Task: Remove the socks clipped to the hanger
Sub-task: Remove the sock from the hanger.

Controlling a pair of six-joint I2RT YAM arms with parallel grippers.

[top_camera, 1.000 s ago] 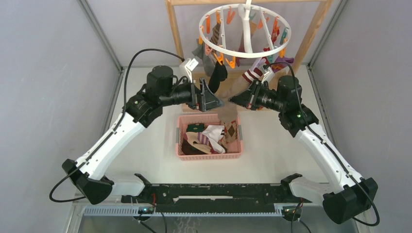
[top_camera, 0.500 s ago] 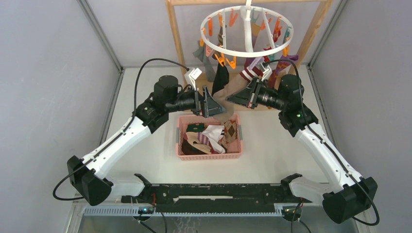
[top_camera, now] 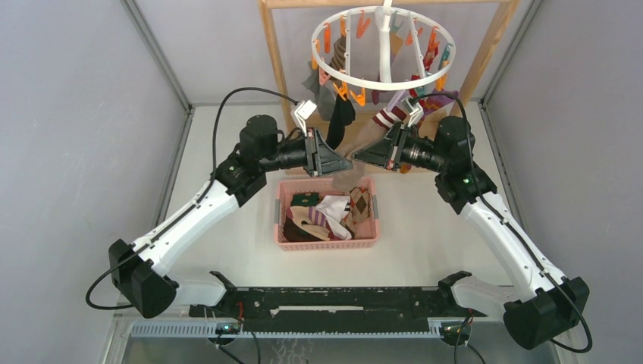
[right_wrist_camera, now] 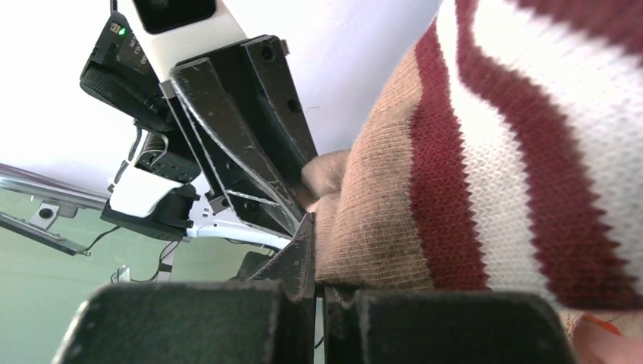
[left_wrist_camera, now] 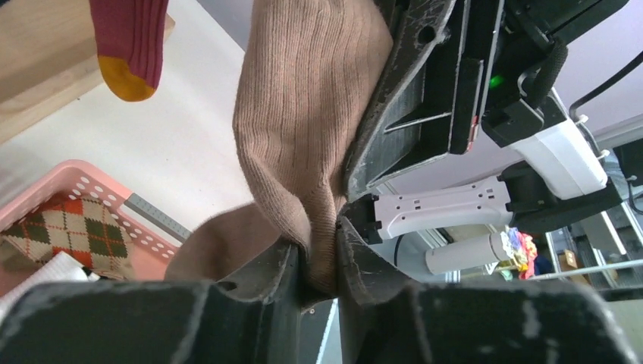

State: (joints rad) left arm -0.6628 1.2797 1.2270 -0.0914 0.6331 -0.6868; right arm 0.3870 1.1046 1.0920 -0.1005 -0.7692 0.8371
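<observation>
One brown sock [left_wrist_camera: 296, 129] in left tool [left_wrist_camera: 322, 262]

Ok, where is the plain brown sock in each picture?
Top camera: the brown sock hangs in the middle, just right of the left hand.
Left wrist: brown sock fills the centre, pinched at the bottom.
Right wrist: brown sock sits lower middle, left of the striped sock.
Shared landmark: the black left hand, touching it in all three.
</observation>
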